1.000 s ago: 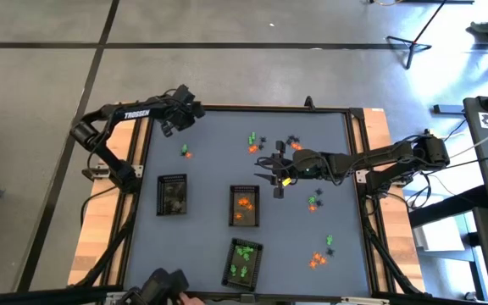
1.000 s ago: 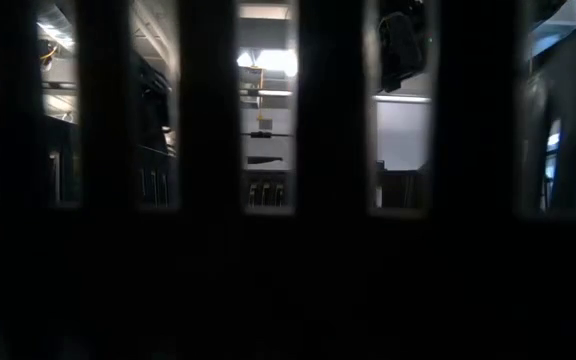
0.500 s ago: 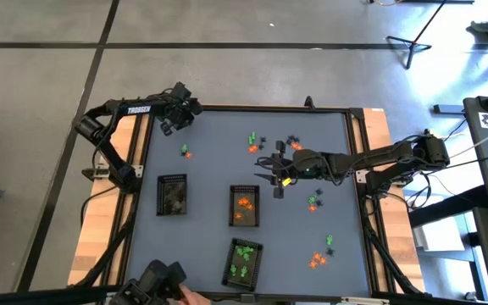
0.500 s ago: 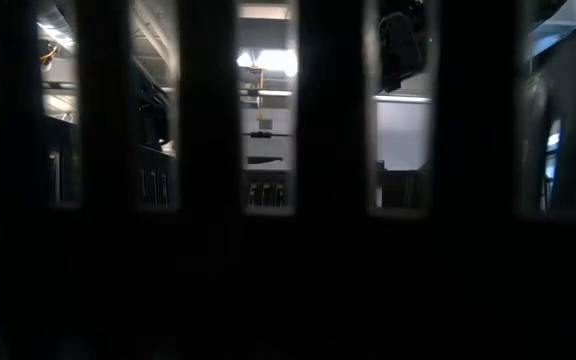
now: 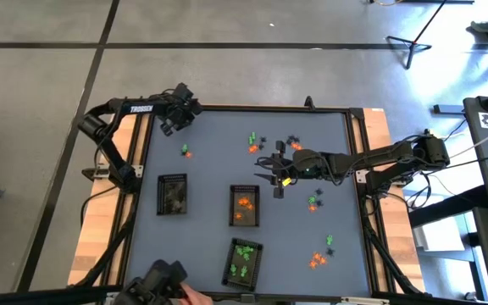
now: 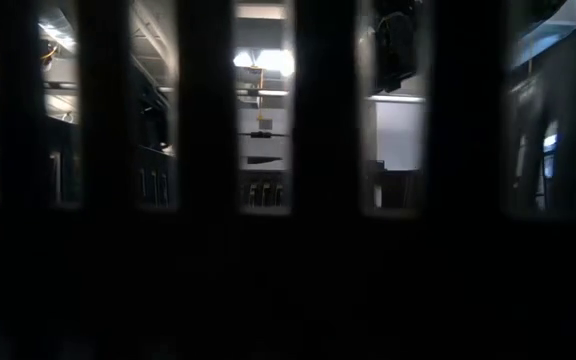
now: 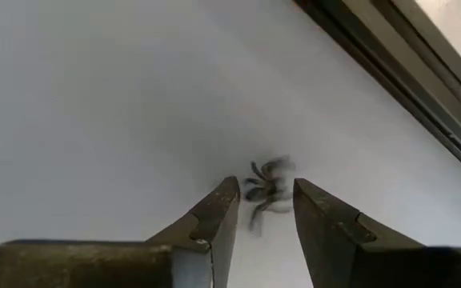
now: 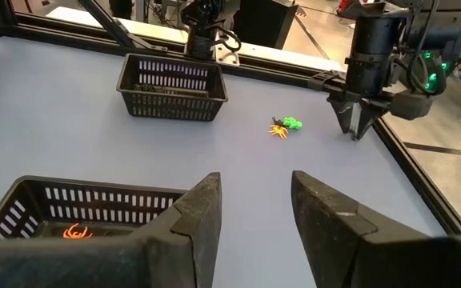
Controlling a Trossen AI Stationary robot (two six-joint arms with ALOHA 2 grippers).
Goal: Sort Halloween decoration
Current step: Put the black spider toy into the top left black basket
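Tiny orange, green and black Halloween decorations lie in loose clusters on the grey table: at the far middle [image 5: 257, 144], at the right [image 5: 313, 202], at the near right [image 5: 318, 258], and a group of three at the left [image 5: 185, 152]. My left gripper [image 5: 169, 127] is at the far left corner, pointing down, open. In the left wrist view a black spider [image 7: 266, 186] lies on the table between its fingertips [image 7: 264, 210]. My right gripper [image 5: 266, 169] hovers open over the middle of the table, level, with nothing between its fingers [image 8: 254, 192].
Three dark mesh trays stand on the table: one with dark pieces [image 5: 172, 195], one with orange pieces [image 5: 244, 206], one with green pieces [image 5: 244, 263]. The table's raised frame [image 7: 390, 56] runs close by the left gripper. A person's hand [image 5: 186, 295] shows at the near edge. Dark bars block the low view.
My left arm has come down a little farther toward the table. My right arm has kept still. The dark thing by the person's hand at the near edge has shifted slightly.
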